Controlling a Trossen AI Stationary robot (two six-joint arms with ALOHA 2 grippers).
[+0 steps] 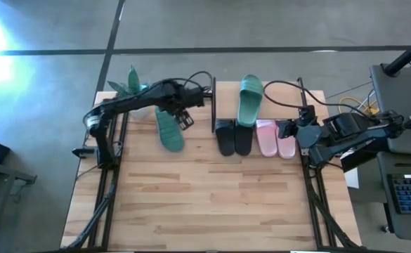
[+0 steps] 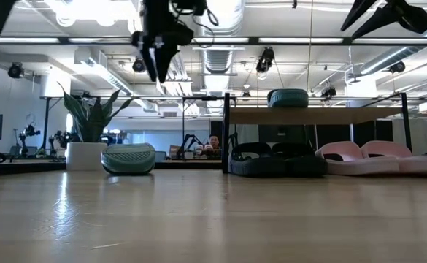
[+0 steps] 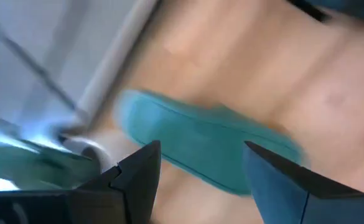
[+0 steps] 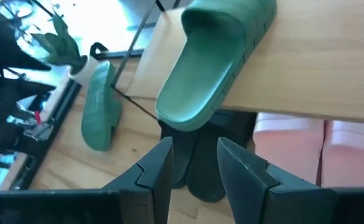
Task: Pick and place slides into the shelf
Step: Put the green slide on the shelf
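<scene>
Left of the shelf (image 1: 298,91), 1 teal slide (image 1: 168,131) lies on the table (image 1: 191,204), sole up as far as I can tell, just in front of a potted plant (image 1: 131,84). Above it hangs the left gripper (image 1: 185,117), fingers about half open and empty. To do this step well, I would bring it straight down with 1 finger on each long edge (the rounded sole could roll otherwise), then close near the middle. Its mate (image 1: 249,98) already lies on the top board, heel overhanging the near edge; 2 black slides (image 1: 234,136) and 2 pink slides (image 1: 275,138) sit beneath. At the shelf's right end the right gripper (image 1: 287,129) waits, about a quarter open, holding nothing.
</scene>
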